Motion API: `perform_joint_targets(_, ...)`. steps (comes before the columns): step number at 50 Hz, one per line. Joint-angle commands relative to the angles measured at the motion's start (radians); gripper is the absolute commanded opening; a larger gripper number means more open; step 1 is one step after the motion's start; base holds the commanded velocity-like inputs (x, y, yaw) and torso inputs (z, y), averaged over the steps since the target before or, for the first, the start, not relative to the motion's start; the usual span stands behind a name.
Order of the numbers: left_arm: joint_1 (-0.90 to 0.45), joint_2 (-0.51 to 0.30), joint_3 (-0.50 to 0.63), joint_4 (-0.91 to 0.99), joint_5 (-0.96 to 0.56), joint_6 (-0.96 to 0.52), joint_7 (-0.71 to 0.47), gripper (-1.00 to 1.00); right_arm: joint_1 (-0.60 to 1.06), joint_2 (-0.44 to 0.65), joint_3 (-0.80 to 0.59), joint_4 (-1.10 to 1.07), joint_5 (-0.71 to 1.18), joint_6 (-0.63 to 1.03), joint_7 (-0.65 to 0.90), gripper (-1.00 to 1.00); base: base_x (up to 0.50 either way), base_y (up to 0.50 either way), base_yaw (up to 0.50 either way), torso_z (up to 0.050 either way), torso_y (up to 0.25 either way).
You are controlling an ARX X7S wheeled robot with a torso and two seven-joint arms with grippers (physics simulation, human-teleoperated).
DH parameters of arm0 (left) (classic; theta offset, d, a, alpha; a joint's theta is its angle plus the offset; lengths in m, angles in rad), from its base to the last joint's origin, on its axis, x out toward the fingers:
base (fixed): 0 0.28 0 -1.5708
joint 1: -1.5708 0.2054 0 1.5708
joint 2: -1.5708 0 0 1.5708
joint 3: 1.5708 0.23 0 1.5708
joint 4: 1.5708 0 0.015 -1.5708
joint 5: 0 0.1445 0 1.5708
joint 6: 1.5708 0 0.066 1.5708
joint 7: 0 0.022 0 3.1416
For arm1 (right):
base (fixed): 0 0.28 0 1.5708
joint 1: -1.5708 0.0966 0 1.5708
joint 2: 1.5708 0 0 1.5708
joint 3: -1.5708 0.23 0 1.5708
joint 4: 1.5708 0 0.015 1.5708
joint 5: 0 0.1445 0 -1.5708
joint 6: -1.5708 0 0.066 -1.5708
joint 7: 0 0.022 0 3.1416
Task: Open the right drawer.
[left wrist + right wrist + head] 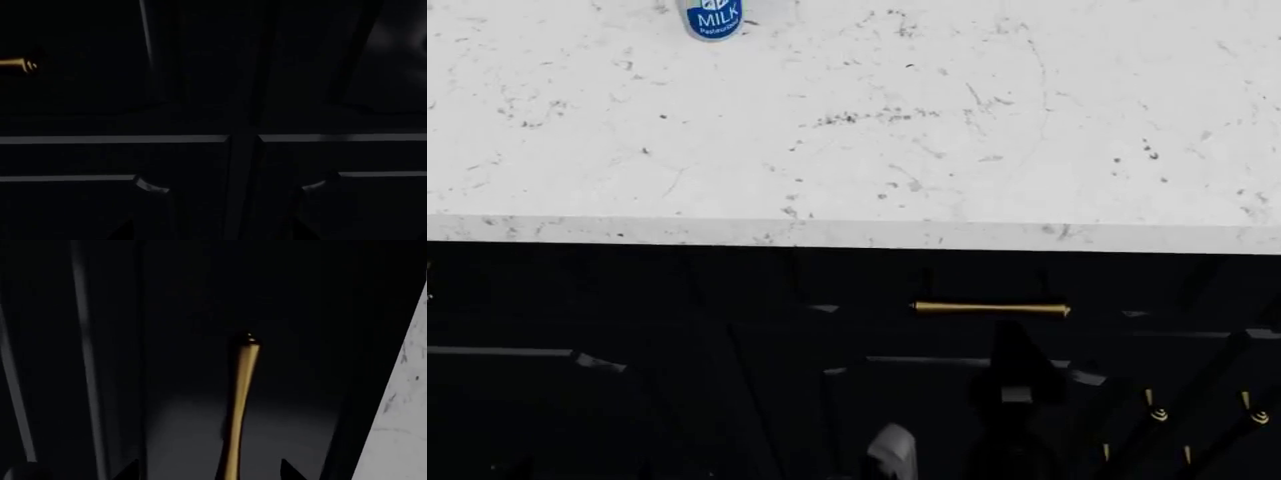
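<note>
My right pincer (1009, 352) hangs at lower center, tips wide either side of the right drawer's (1094, 285) brass handle (992, 309), under the bench (868, 235) edge. My left pincer's state: cannot tell.

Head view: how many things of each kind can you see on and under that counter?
Milk cartons: 1
Marble countertops: 1
Brass handles: several
Black drawer fronts: 1, the right drawer
Total: more than 4
</note>
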Motion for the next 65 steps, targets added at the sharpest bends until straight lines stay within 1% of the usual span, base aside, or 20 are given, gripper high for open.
perform_joint_targets(1,-0.004,-0.002,0.006,-0.004,0.002,-0.002,-0.006,1.00,0.046,-0.029,-0.010,0.079,0.006,-0.029,0.017,1.00,0.00,0.00,0.00,0.000,0.000)
perform_joint_targets(3,-0.006,-0.003,0.006,-0.005,0.002,-0.002,-0.006,1.00,0.052,-0.039,-0.014,0.115,0.010,-0.046,0.038,1.00,0.00,0.00,0.00,0.000,0.000)
perform_joint_targets(5,-0.007,-0.003,0.006,-0.006,0.001,-0.003,-0.007,1.00,0.063,-0.039,-0.016,0.108,0.007,-0.043,0.024,1.00,0.00,0.00,0.00,0.000,0.000)
perform_joint_targets(17,-0.006,-0.005,0.013,-0.005,0.003,-0.003,-0.013,1.00,0.110,-0.075,-0.029,0.181,0.011,-0.075,0.043,1.00,0.00,0.00,0.00,0.000,0.000)
perform_joint_targets(24,-0.007,-0.007,0.015,-0.006,-0.002,-0.002,-0.011,1.00,0.128,-0.084,-0.026,0.217,0.003,-0.060,0.057,1.00,0.00,0.00,0.00,0.000,0.000)
perform_joint_targets(40,-0.006,-0.010,0.023,-0.005,-0.002,0.006,-0.013,1.00,0.186,-0.156,-0.056,0.405,0.020,-0.149,0.129,1.00,0.00,0.00,0.00,0.000,0.000)
perform_joint_targets(45,-0.009,-0.010,0.023,-0.013,-0.004,0.012,-0.012,1.00,0.195,-0.164,-0.056,0.427,0.023,-0.150,0.133,1.00,0.00,0.00,0.00,0.000,0.000)
perform_joint_targets(49,-0.009,-0.012,0.024,-0.010,-0.006,0.010,-0.013,1.00,0.208,-0.181,-0.055,0.488,0.026,-0.153,0.158,1.00,0.00,0.00,0.00,0.000,0.000)
perform_joint_targets(55,-0.010,-0.013,0.027,-0.010,-0.006,0.011,-0.014,1.00,0.218,-0.181,-0.052,0.493,0.020,-0.132,0.159,1.00,0.00,0.00,0.00,0.000,0.000)
perform_joint_targets(59,-0.009,-0.014,0.028,-0.005,-0.008,0.008,-0.016,1.00,0.236,-0.196,-0.053,0.544,0.021,-0.134,0.180,1.00,0.00,0.00,0.00,0.000,0.000)
perform_joint_targets(65,-0.009,-0.016,0.032,-0.002,-0.008,0.007,-0.018,1.00,0.255,-0.203,-0.061,0.564,0.019,-0.152,0.186,1.00,0.00,0.00,0.00,0.000,0.000)
